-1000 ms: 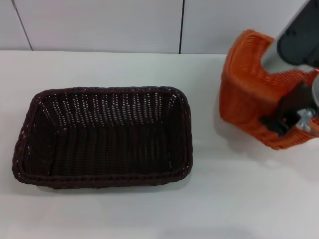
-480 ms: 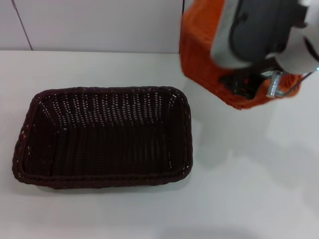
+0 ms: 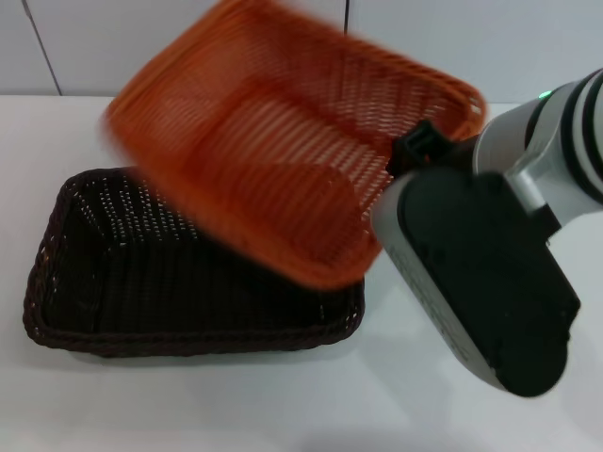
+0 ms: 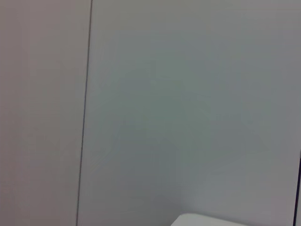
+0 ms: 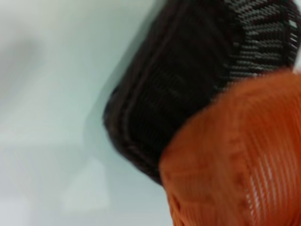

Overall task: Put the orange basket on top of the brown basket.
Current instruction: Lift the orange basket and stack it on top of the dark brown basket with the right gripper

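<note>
Orange basket (image 3: 283, 141) hangs tilted in the air over the brown basket (image 3: 104, 301), carried there for stacking, I'd judge. Right gripper (image 3: 424, 151) clasps its right rim, by the look of it. Left gripper isn't visible. White table (image 3: 283, 405) underneath.

Orange basket (image 3: 283, 141): bright orange weave; brown basket (image 3: 141, 282): dark chocolate-brown weave; table (image 3: 283, 405): plain white.

Even, bright overhead light; soft shadows on bench (image 3: 236, 405). Orange basket (image 3: 283, 141) motion-blurred at edges. Right wrist view heavily smeared; brown basket (image 5: 183, 80) out of focus.
</note>
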